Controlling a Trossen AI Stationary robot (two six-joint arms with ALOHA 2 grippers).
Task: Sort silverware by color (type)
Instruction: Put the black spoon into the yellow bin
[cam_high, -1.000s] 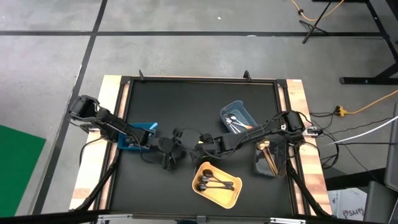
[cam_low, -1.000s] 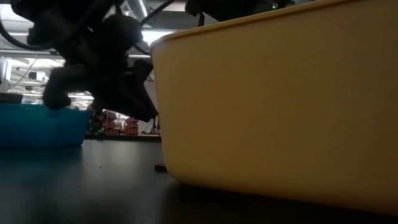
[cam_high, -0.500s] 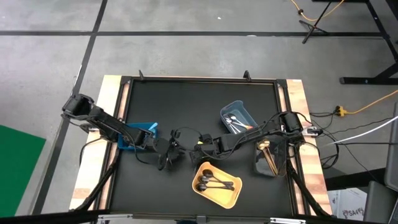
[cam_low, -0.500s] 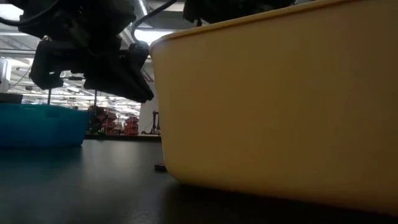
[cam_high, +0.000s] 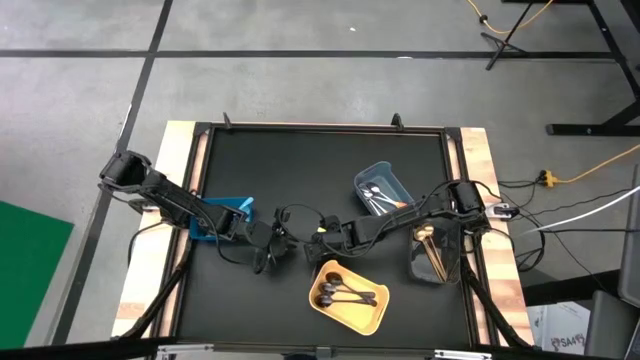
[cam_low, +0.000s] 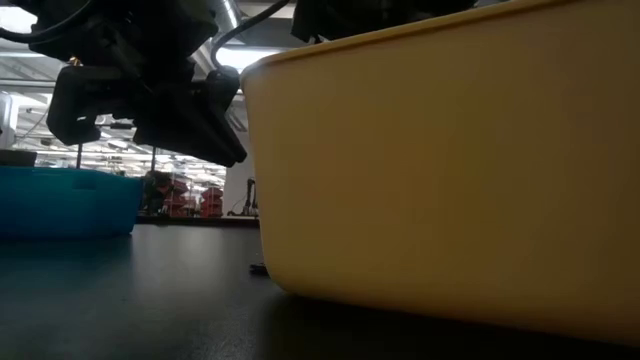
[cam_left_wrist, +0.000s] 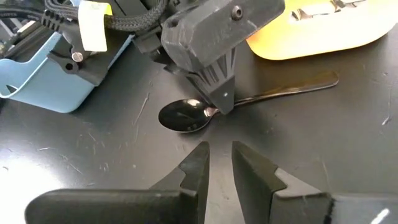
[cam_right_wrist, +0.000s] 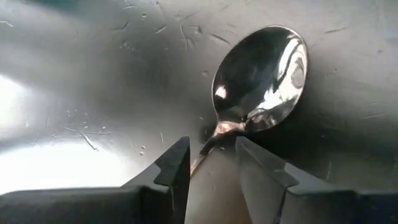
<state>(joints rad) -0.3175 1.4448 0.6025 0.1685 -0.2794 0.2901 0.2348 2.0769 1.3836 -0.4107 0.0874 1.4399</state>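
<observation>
Near the middle of the desk (cam_high: 300, 160) we have both grippers meeting over one black spoon (cam_left_wrist: 186, 116). Our right gripper (cam_left_wrist: 217, 102) stands tip-down on the spoon's neck, its fingers (cam_right_wrist: 177, 165) close on either side of the thin stem just behind the bowl, not yet clamped on it while the spoon lies flat on the desk. Our left gripper (cam_left_wrist: 219, 163) hovers just beside the bowl with its fingers a narrow gap apart, holding nothing. The spoon's handle points toward the yellow bin (cam_high: 348, 297), where other black spoons (cam_high: 345, 293) lie. Silver spoons (cam_high: 378, 197) sit in the light-blue bin (cam_high: 384, 178), and tan ones (cam_high: 435, 255) in the dark bin (cam_high: 420, 270) by the right arm's base.
</observation>
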